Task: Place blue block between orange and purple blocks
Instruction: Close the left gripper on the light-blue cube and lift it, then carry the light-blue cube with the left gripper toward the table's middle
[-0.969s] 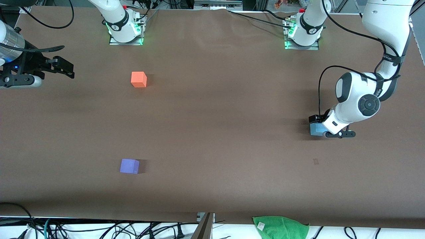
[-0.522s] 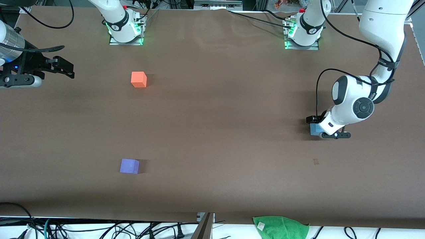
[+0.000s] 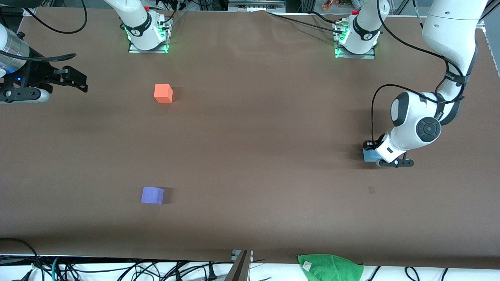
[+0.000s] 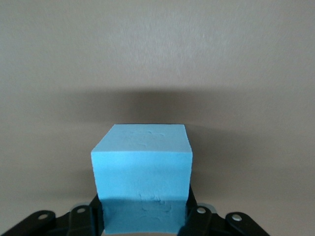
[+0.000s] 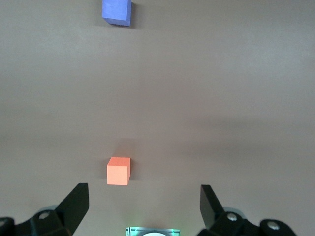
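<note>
The blue block [image 3: 369, 155] sits on the brown table toward the left arm's end. My left gripper [image 3: 378, 154] is down around it, and in the left wrist view the blue block [image 4: 141, 172] fills the gap with both fingers pressed on its sides. The orange block [image 3: 163, 93] lies toward the right arm's end, near the bases. The purple block [image 3: 152, 195] lies nearer the front camera, in line with it. My right gripper [image 3: 76, 80] waits open and empty at the right arm's end; its wrist view shows the orange block [image 5: 118, 171] and the purple block [image 5: 116, 11].
A green cloth [image 3: 330, 267] lies at the table's edge nearest the front camera. A small mark [image 3: 371, 190] is on the table near the blue block. The arm bases [image 3: 148, 37] stand along the edge farthest from the front camera. Cables hang below the edge nearest the front camera.
The left gripper's fingers have closed in on the blue block, and its wrist has shifted slightly. The right arm and the orange and purple blocks have not moved.
</note>
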Action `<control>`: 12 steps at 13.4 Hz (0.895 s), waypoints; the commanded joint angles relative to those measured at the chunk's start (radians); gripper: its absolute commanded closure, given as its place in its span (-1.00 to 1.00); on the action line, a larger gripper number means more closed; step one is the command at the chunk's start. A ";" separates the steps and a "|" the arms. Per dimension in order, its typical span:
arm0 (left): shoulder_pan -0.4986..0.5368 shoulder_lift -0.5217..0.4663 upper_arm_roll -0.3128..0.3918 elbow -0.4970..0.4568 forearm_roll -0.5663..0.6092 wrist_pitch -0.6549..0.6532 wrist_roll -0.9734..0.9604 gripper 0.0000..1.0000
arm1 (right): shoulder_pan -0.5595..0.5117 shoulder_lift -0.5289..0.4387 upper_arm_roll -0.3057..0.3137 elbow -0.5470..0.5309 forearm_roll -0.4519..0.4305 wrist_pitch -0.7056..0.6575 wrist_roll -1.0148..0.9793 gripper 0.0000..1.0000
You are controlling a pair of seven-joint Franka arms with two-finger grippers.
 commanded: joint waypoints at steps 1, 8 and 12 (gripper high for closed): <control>-0.007 -0.041 -0.018 0.056 0.012 -0.090 -0.009 1.00 | -0.005 -0.002 0.003 0.009 0.016 -0.001 -0.010 -1.00; -0.007 -0.088 -0.255 0.235 0.009 -0.342 -0.210 1.00 | -0.008 -0.002 0.003 0.009 0.014 0.000 -0.010 -1.00; -0.135 -0.044 -0.378 0.400 0.009 -0.444 -0.514 1.00 | -0.005 0.001 0.004 0.009 0.013 0.000 0.000 -1.00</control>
